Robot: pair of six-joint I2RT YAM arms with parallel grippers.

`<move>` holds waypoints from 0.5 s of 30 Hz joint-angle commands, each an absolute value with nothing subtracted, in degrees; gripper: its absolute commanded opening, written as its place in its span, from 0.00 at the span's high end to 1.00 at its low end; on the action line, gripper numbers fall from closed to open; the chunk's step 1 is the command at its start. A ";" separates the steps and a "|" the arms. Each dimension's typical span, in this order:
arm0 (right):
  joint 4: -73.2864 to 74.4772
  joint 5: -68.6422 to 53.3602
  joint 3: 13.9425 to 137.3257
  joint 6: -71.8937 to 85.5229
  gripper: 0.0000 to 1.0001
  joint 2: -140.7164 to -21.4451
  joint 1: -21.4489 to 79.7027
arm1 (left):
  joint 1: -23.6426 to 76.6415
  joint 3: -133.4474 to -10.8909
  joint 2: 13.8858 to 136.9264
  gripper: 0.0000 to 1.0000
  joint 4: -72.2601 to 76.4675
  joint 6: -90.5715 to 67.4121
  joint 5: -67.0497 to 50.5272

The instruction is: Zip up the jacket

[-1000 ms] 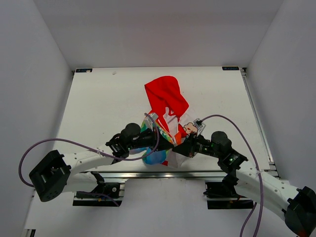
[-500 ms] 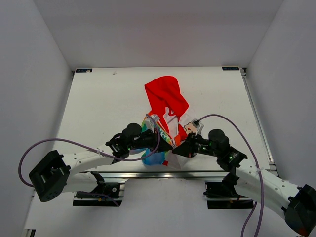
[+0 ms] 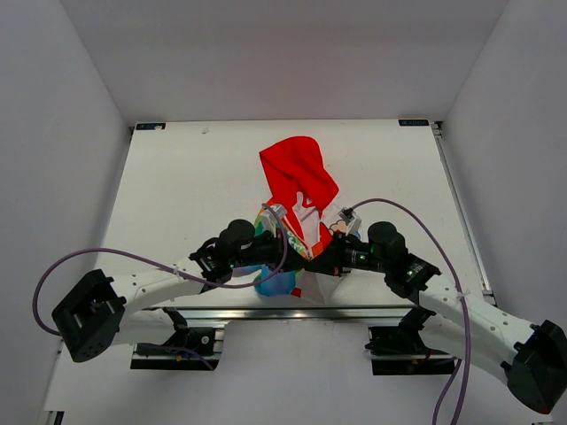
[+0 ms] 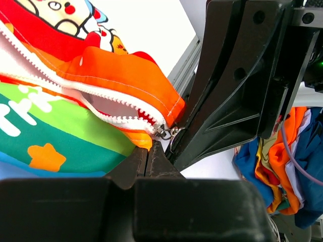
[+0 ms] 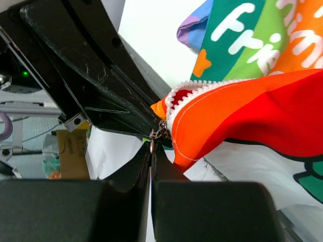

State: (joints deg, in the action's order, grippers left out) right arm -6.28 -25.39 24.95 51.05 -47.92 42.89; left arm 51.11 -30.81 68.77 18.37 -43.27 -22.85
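Orange jacket (image 4: 126, 80) hem sits pinched in the left gripper (image 4: 148, 154); right gripper (image 5: 151, 154) clamps its zipper pull (image 5: 153, 141).

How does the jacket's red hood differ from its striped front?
The hood is plain red; the striped front is multicoloured with lettering. The hood lies apart, untouched; the striped front's corner meets the shut left gripper and right gripper, shut on the zipper pull. Both are one jacket.

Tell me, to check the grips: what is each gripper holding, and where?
The right gripper pinches the zipper pull of the jacket; the left gripper pinches its bottom hem beside the zipper.
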 commanded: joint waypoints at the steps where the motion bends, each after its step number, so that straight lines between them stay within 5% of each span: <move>1: -7.40 -19.00 30.06 50.81 1.00 -45.53 42.80 | 51.59 -30.76 67.85 1.00 15.47 -42.36 -24.52; 15: -39.81 -15.56 25.92 41.49 1.00 -53.43 42.80 | 52.47 -30.41 69.43 1.00 14.33 -44.30 -26.37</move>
